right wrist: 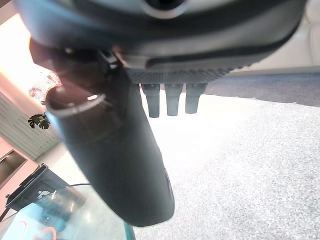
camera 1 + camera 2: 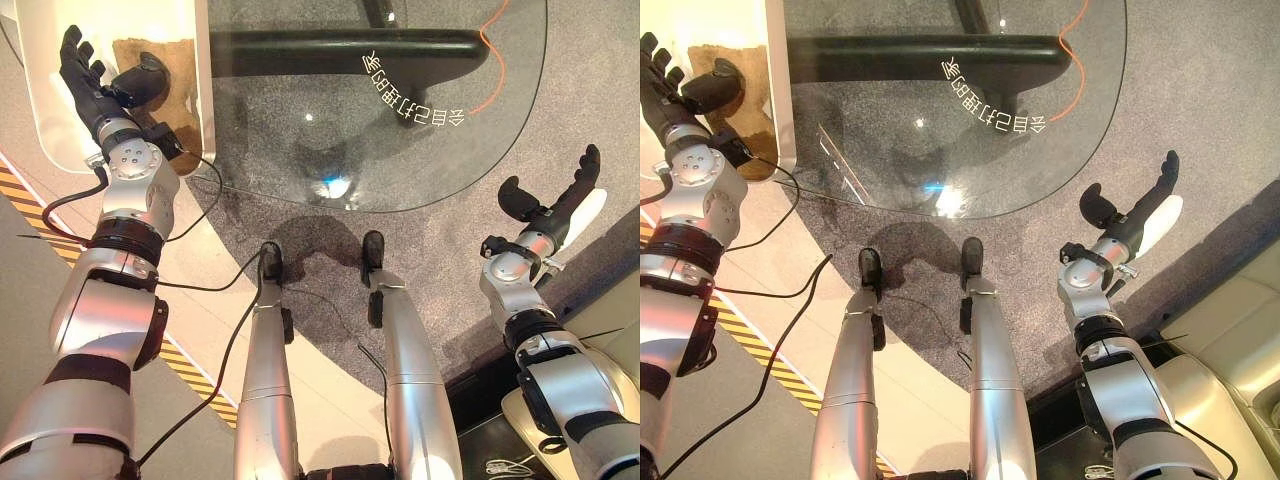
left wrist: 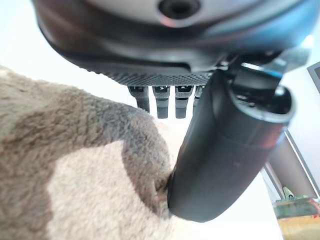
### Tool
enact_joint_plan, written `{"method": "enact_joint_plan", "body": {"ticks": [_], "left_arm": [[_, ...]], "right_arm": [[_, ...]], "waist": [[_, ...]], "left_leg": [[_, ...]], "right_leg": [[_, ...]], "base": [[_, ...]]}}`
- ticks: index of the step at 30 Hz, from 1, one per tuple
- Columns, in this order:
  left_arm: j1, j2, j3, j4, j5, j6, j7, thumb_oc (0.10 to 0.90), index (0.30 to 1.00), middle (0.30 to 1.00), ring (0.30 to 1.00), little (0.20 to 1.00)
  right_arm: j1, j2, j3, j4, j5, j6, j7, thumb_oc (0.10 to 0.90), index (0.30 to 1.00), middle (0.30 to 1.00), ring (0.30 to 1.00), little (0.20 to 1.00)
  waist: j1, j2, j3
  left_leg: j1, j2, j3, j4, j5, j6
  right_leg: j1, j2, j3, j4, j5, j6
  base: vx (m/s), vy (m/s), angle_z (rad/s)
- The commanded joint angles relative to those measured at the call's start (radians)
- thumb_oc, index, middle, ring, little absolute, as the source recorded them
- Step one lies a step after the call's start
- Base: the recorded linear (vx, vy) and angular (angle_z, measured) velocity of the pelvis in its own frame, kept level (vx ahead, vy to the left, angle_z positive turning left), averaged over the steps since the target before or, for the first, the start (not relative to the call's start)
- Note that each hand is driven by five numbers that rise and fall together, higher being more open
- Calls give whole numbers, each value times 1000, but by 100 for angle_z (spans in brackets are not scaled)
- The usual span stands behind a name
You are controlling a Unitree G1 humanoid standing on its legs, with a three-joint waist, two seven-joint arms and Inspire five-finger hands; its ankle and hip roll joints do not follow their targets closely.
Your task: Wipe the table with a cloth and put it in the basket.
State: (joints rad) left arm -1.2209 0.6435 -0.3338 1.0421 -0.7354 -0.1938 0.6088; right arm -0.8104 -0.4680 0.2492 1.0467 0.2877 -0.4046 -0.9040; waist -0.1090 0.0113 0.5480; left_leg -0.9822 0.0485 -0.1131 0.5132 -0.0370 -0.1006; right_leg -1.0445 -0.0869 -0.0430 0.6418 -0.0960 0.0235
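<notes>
A tan and brown fluffy cloth (image 2: 182,62) lies inside the white basket (image 2: 45,115) at the far left, next to the glass table (image 2: 420,130). My left hand (image 2: 92,82) hovers over the basket with its fingers straight. In the left wrist view its thumb (image 3: 225,150) rests against the cloth (image 3: 75,180), while the fingers (image 3: 162,102) stay extended past it. My right hand (image 2: 558,205) hangs open over the grey carpet to the right of the table, holding nothing; its thumb (image 1: 115,155) and straight fingers show in the right wrist view.
The table's dark base bar (image 2: 340,42) and an orange cord (image 2: 497,60) show through the glass. Yellow-and-black floor tape (image 2: 190,365) runs along the left. A beige cushioned seat (image 2: 1230,330) stands at the lower right.
</notes>
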Motion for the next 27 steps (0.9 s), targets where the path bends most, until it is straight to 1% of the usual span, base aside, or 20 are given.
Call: {"method": "enact_joint_plan", "body": {"ticks": [1,3,4,5,6,9,10,11,13,16,19,23,27], "left_arm": [[-80,103,29,-19,33,-117,73,800,900,900,900,900],[-81,103,29,-22,33,-131,75,800,900,900,900,900],[-81,101,31,-23,39,-157,81,800,900,900,900,900],[-81,100,31,-25,39,-168,83,800,900,900,900,900],[-83,99,32,-36,38,-209,98,800,900,900,900,900],[-77,101,39,-74,71,-304,139,800,900,900,900,900],[-75,102,40,-80,74,-318,143,800,900,900,900,900],[-71,105,45,-97,100,-351,172,800,900,900,900,900],[-56,107,58,-121,126,-388,208,800,900,900,900,900],[-29,110,80,-143,153,-431,245,800,900,900,900,900],[22,117,122,-157,131,-471,253,800,900,900,900,900],[105,132,182,-155,97,-501,213,800,900,900,900,900],[212,148,255,-144,48,-515,136,800,900,900,900,900]], "right_arm": [[29,-65,-15,-20,29,-63,-30,800,900,900,900,900],[29,-65,-14,-21,30,-60,-29,800,900,900,900,900],[29,-64,-13,-21,32,-61,-29,800,900,900,900,900],[30,-63,-14,-22,30,-61,-29,800,900,900,900,900],[34,-63,-14,-19,32,-66,-26,800,900,900,900,900],[48,-59,-14,-30,32,-66,-31,800,900,900,900,900],[50,-58,-15,-32,31,-66,-32,800,900,900,900,900],[58,-55,-17,-30,29,-70,-32,800,900,900,900,900],[74,-49,-20,-29,26,-78,-33,800,900,900,900,900],[95,-40,-23,-27,26,-84,-33,800,900,900,900,900],[130,-22,-25,-33,14,-73,-37,800,900,900,900,900],[189,4,-41,-28,6,-69,-17,800,900,900,900,900],[263,7,-79,11,24,-90,48,800,900,900,900,900]], "waist": [[24,-19,-28],[24,-19,-28],[24,-19,-28],[24,-19,-28],[23,-19,-28],[25,-19,-28],[25,-19,-28],[27,-18,-28],[30,-16,-28],[33,-15,-28],[36,-11,-28],[41,-5,-28],[51,1,-28]], "left_leg": [[6,-62,139,63,-87,111],[6,-62,138,63,-87,111],[6,-62,139,63,-87,111],[6,-62,139,63,-88,111],[8,-62,139,61,-88,112],[11,-63,138,60,-88,112],[13,-63,138,59,-88,112],[16,-64,136,58,-88,112],[21,-65,133,57,-86,112],[35,-67,129,50,-80,110],[68,-68,125,32,-70,102],[139,-75,117,-5,-58,94],[246,-84,115,-63,-40,87]], "right_leg": [[62,86,-26,-51,-13,-16],[62,86,-26,-51,-14,-16],[62,86,-25,-51,-14,-17],[61,86,-25,-50,-14,-17],[61,87,-24,-49,-13,-16],[65,87,-23,-53,-13,-17],[66,87,-22,-54,-12,-17],[69,87,-21,-53,-12,-17],[73,88,-19,-49,-13,-17],[83,91,-16,-51,-9,-15],[112,93,-10,-64,-8,-11],[178,94,-8,-93,-10,-7],[282,87,-16,-146,-10,-2]], "base": [[0,0,0],[0,0,0],[0,0,0],[0,0,0],[0,0,0],[0,0,0],[0,0,0],[0,0,0],[0,0,0],[0,0,0],[0,0,0],[0,0,0],[29,31,-4]]}}
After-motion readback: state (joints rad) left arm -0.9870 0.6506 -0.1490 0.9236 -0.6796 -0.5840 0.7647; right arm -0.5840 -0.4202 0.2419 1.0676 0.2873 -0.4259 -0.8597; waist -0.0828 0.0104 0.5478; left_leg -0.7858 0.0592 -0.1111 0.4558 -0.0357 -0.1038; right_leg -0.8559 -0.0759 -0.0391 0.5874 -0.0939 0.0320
